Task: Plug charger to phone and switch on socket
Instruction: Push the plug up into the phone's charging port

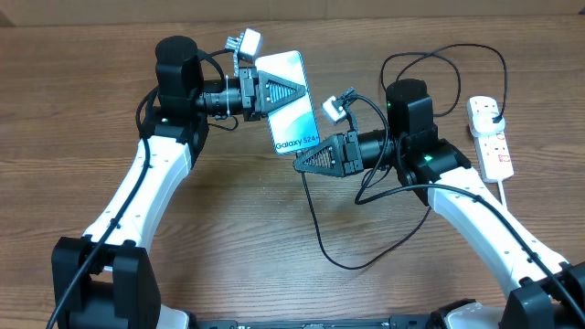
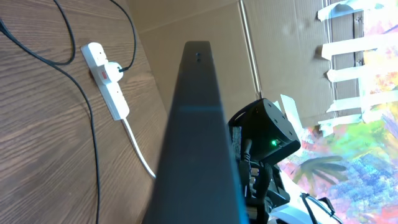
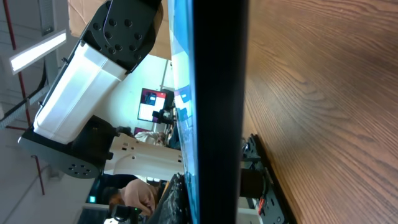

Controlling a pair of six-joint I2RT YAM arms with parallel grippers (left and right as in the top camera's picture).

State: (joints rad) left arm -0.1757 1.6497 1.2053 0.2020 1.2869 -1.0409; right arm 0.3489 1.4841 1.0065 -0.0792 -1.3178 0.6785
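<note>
Wood-grain table (image 1: 219, 238), cardboard wall (image 2: 280, 56) behind. The left fingers (image 1: 288, 91) are clamped on the phone (image 1: 291, 123), raised off the table. The right fingers (image 1: 311, 163) sit at its lower edge, closure undetermined. The charger (image 1: 315, 228) trails below them. The socket (image 1: 491, 137) lies well beyond the right fingers.

Overhead looks straight down; both wrist cameras hug phone (image 2: 194, 130) edge-on.

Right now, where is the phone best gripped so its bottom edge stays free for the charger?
Pinch the phone by its flat faces on the upper half, coming in across a long edge, as the left gripper does. It is slim, and its lower edge faces the right gripper.
</note>
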